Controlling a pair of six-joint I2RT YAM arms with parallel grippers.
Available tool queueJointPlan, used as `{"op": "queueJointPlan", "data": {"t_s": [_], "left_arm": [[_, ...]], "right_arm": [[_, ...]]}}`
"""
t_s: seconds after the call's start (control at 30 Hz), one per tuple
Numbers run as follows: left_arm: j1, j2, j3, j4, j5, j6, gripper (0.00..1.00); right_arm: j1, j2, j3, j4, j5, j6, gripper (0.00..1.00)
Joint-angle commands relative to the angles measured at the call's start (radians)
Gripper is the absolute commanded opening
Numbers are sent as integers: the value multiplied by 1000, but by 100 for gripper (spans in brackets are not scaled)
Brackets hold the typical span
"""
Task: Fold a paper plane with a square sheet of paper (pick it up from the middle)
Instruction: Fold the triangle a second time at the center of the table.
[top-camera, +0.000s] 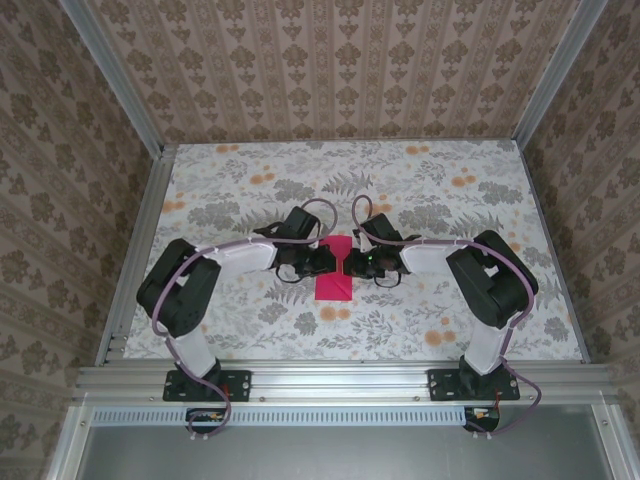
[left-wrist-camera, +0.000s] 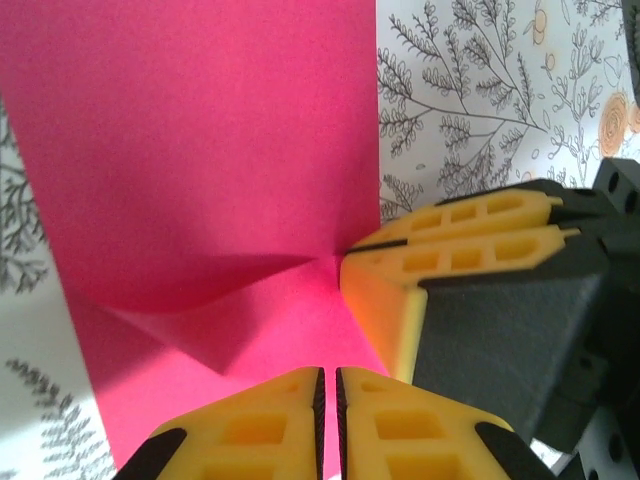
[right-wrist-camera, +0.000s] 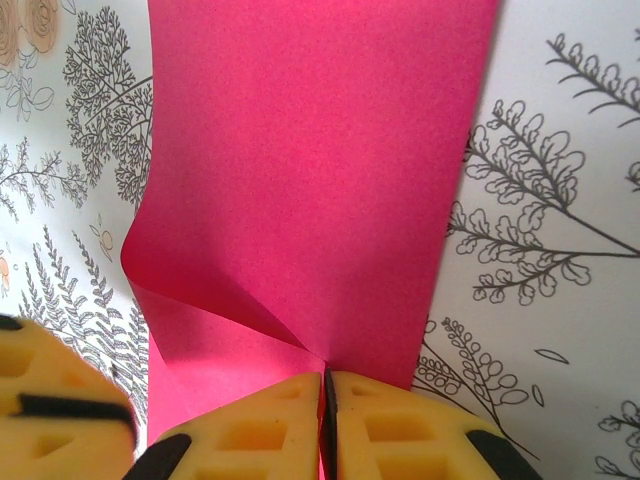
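1. We see the worktop (top-camera: 430, 200) covered by a white cloth printed with grey foliage and small orange flowers.
2. Patterned beige-brown wallpaper covers the walls (top-camera: 330, 60) on three sides. An aluminium rail (top-camera: 340, 380) runs along the near edge.
3. The paper (top-camera: 333, 285) sits mid-worktop between the two arms, creased and raised at its centre.
4. The right pincer (right-wrist-camera: 327, 385) is slightly open around the paper where the creases meet.
5. The left pincer (left-wrist-camera: 330, 385) has its fingers pressed together over the paper. We cannot tell whether paper sits between them.
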Motion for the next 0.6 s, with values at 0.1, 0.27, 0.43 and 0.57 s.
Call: {"op": "queueJointPlan", "data": {"t_s": [0.1, 0.27, 0.43, 0.57], "left_arm": [[8, 53, 21, 20, -17, -12, 14], [7, 67, 15, 15, -37, -11, 14], [9, 84, 8, 13, -42, -12, 14], [11, 94, 11, 10, -44, -14, 14]], "right_arm": [[-7, 34, 15, -72, 56, -13, 12], [-7, 38, 20, -99, 77, -15, 11], [-7, 40, 19, -108, 87, -20, 11], [-7, 43, 19, -108, 85, -18, 11]]}}
